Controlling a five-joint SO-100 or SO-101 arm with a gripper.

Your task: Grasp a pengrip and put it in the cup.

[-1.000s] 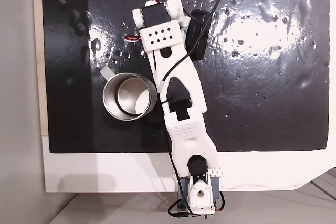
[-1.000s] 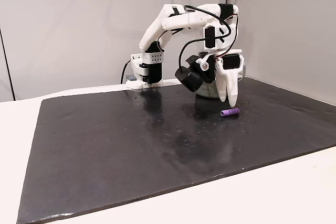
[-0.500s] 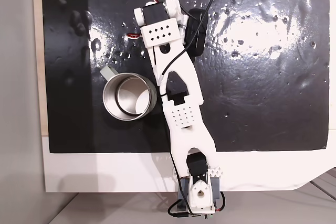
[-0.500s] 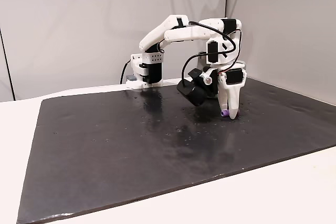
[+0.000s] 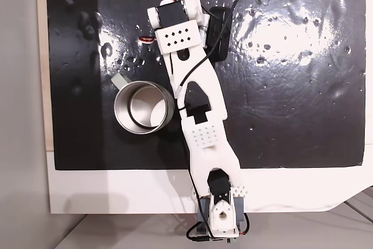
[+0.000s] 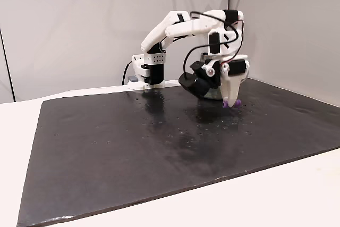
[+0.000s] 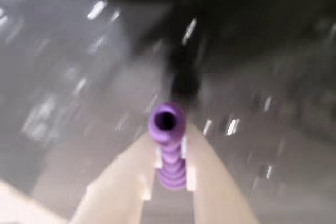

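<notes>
My gripper (image 7: 171, 155) is shut on the purple ribbed pengrip (image 7: 167, 121), whose open end sticks out past the pale fingertips in the blurred wrist view. In a fixed view from the side, the gripper (image 6: 231, 99) points down and holds the pengrip (image 6: 232, 103) just above the black mat. The metal cup (image 6: 213, 94) stands close behind it, partly hidden by the arm. In a fixed view from above, the cup (image 5: 117, 110) stands upright just left of the white arm (image 5: 195, 86), its shiny inside showing. The arm's wrist covers the gripper there.
A wrinkled black mat (image 5: 291, 86) lies on a white board (image 5: 116, 190). The arm's base (image 5: 221, 214) sits at the board's near edge. A black camera housing (image 6: 194, 83) hangs beside the gripper. A wide stretch of mat (image 6: 133, 147) lies in front of the arm.
The pengrip lay on the mat beside the fingers; the gripper came down, closed on it, and has now lifted it slightly, back toward the cup.
</notes>
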